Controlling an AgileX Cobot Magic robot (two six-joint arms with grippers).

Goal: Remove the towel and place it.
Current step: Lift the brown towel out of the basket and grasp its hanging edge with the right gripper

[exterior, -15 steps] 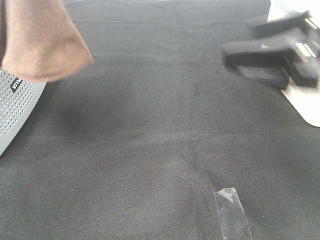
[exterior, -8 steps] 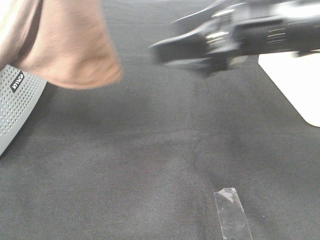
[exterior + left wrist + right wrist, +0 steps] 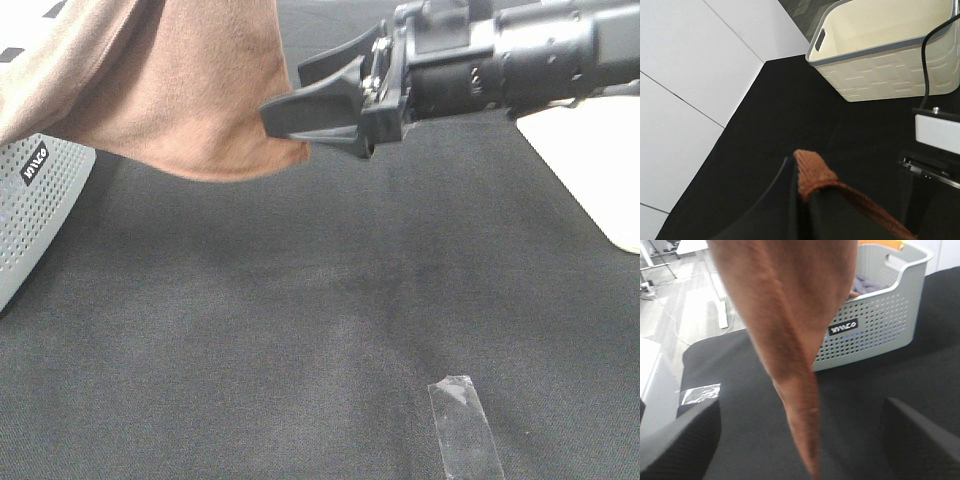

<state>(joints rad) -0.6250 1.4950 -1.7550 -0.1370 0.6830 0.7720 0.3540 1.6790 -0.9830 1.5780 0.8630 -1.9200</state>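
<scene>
Step in hand looks like a second grab. The left gripper (image 3: 801, 210) has its fingers pressed together on a stitched edge of the towel (image 3: 812, 175). The towel hangs in a long fold above and just beside the grey perforated basket (image 3: 35, 200), out over the black tablecloth (image 3: 300, 330). The right gripper (image 3: 283, 90) is spread wide and holds nothing. To do this well it should probably straddle the fold, catch cloth well above the tip and close squarely, with the left held high enough that the cloth clears the basket rim. In the right wrist view the fold drops between the two fingers (image 3: 680, 440), touching neither as far as shown. In the high view one fingertip overlaps the towel's low edge; contact unclear.
</scene>
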